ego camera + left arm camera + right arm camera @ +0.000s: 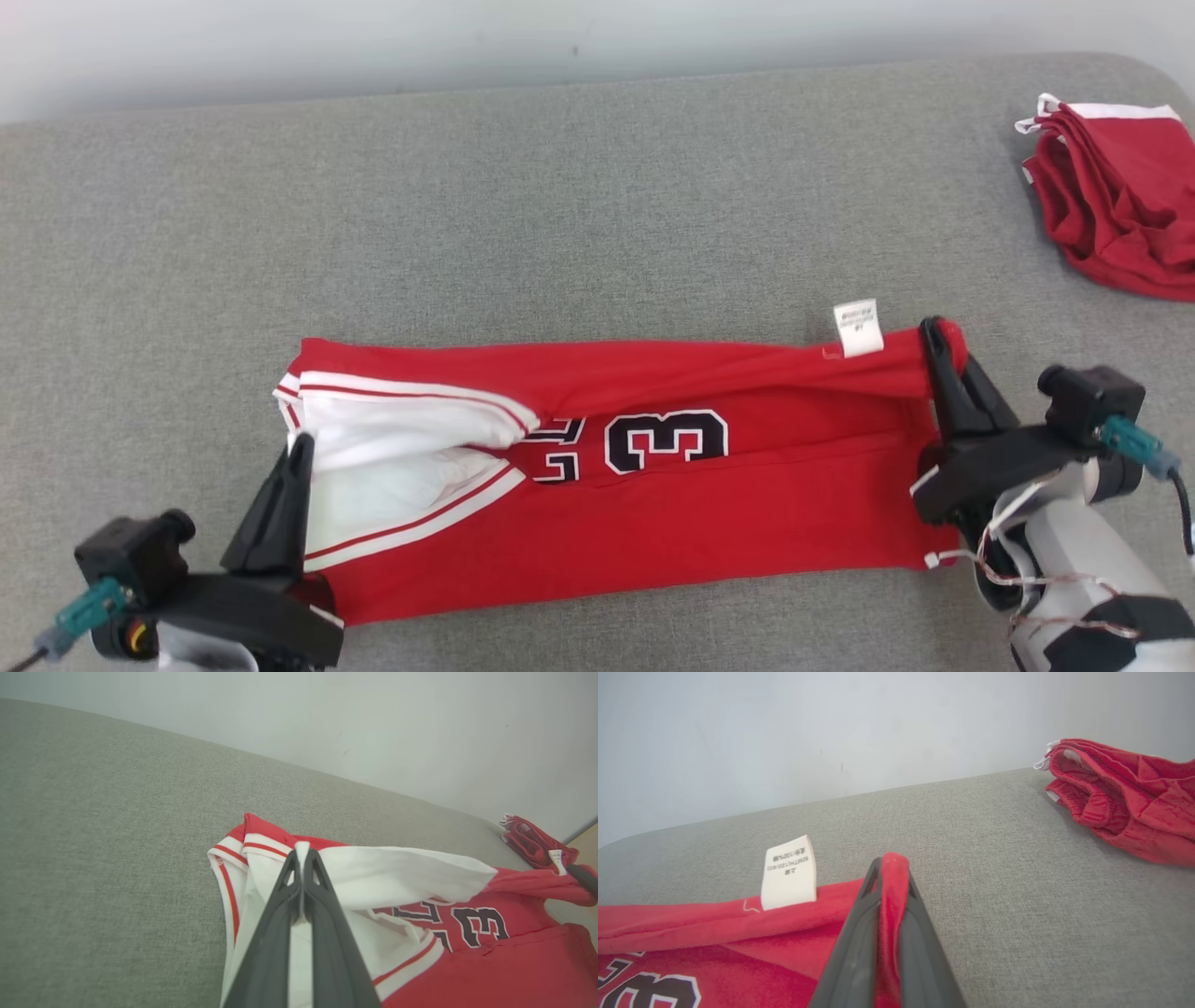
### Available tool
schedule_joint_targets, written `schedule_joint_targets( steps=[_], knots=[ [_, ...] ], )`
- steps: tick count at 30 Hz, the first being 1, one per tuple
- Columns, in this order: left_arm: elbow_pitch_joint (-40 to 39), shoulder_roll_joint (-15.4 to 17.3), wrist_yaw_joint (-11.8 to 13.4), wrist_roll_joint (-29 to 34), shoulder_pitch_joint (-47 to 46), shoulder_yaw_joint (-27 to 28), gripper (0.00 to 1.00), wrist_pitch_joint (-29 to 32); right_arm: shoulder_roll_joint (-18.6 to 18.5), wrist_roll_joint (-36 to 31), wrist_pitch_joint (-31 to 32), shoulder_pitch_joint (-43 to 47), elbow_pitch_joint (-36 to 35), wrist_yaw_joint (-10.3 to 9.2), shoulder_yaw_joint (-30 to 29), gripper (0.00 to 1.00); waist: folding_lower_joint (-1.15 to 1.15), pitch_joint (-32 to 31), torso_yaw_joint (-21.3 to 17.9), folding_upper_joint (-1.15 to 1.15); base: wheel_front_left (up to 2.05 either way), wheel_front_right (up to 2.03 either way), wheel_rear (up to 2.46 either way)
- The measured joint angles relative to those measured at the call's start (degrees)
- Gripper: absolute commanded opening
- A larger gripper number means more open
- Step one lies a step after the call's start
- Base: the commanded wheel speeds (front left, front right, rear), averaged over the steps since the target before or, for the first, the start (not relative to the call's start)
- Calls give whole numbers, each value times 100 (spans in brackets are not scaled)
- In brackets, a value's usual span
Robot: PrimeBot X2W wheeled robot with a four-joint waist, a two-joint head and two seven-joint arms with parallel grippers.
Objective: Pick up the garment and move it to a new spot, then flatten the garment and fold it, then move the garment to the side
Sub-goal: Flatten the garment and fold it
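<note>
A red jersey (653, 504) with white trim and a black number 3 lies stretched across the grey cushion, its far long edge folded toward me. My left gripper (301, 448) is shut on the white trimmed end (302, 851) at the jersey's left. My right gripper (936, 336) is shut on the red hem corner (893, 877) at the jersey's right end, lifted slightly off the surface. A white care label (858, 328) sticks up next to the right fingers (864, 933).
A second red garment (1120, 196), bunched up, lies at the far right of the grey cushion (560, 205), and it appears too in the right wrist view (1125, 793). A pale wall runs behind the cushion's back edge.
</note>
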Motion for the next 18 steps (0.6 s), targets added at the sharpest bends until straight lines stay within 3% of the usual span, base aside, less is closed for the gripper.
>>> schedule_joint_targets(
  steps=[2, 3, 4, 5, 12, 18],
  knots=[
    [51, -137, -14, 36, 193, 121, 0, -1, 60, -42, 0, 258, -208, 0, -97, 0, 0, -28, -19, 0, 0, 0, 0],
    [90, -166, -15, 57, 254, 135, 0, 0, 88, -44, 1, 336, -264, 0, -146, 47, 0, -42, -27, 0, 0, 0, 0],
    [119, -191, -1, 133, 310, 169, 78, 0, 108, -42, 0, 399, -327, 0, -162, 100, 0, -55, -35, 0, 0, 0, 0],
    [132, -230, 3, 194, 350, 242, 100, 0, 124, -41, 0, 454, -374, 0, -180, 100, 0, -72, -41, 0, 0, 0, 0],
    [78, -543, -5, 621, 623, 815, 100, 0, 104, -16, 0, 749, -786, 0, -338, 100, 0, -204, -71, 0, 0, 0, 0],
    [-162, -788, -49, 1486, 867, 1500, 100, -1, 65, -16, -1, 913, -666, 0, -346, 100, 0, -352, -80, 0, 0, 0, 0]
  ],
)
